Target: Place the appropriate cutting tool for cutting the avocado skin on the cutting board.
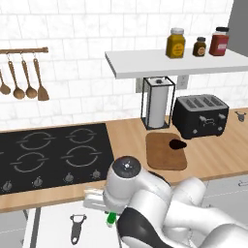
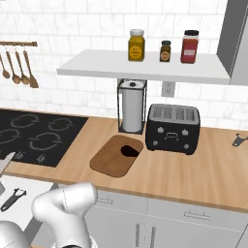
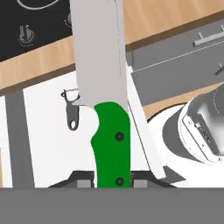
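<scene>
The knife has a bright green handle and a broad pale blade. It stands between my gripper's two fingertips, which are shut on the lower handle. The knife hangs above an open white drawer. In the left base view a bit of the green handle peeks out under my arm. The blade tip shows at the left edge of the right base view. The brown cutting board lies on the counter in front of the toaster. The dark avocado rests on the board's far right corner.
A grey-black peeler lies in the drawer left of the knife. A black toaster and a paper towel holder stand behind the board. The black cooktop lies to the left. Jars stand on the shelf above.
</scene>
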